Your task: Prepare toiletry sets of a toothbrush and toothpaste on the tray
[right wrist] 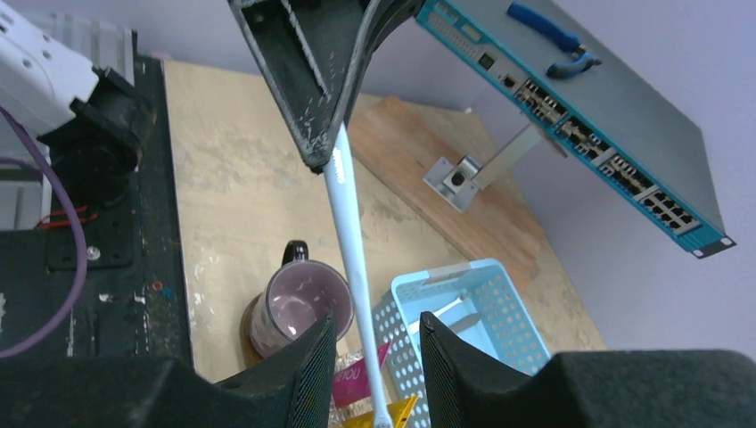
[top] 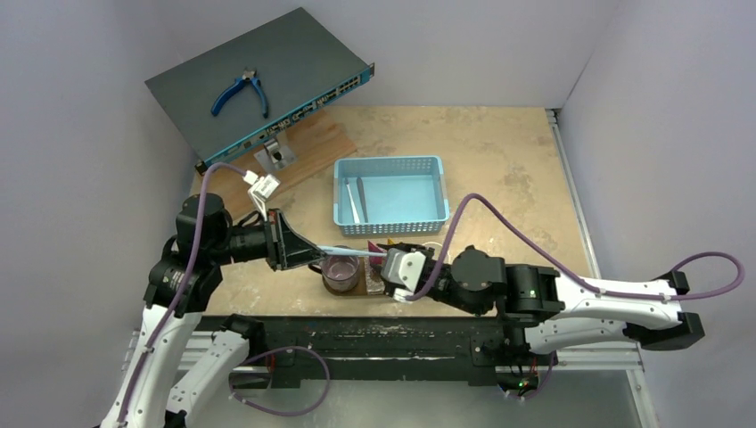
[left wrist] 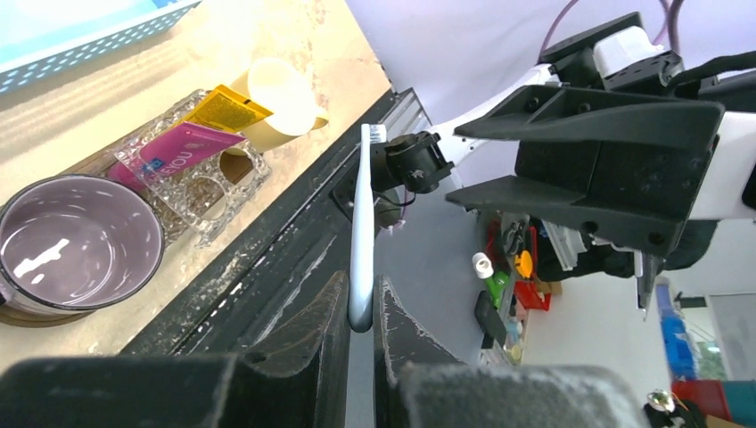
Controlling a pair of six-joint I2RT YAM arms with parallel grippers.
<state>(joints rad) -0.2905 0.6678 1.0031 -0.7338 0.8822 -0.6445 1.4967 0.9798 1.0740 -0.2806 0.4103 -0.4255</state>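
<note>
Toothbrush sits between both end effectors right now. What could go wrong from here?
1. The left end effector pinches the toothbrush only near its handle end, so it may pivot or slip when moved.
2. The brush head lies just off the open fingertips of the right end effector; a sideways move by either arm could knock it loose.
3. The mug stands beneath, so a dropped brush might land there.

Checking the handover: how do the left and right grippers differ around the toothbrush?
The left gripper is shut on the toothbrush; the right gripper stands open, fingers clear of it. The left is at the handle end, the right near the bristle end. Both face each other.
</note>
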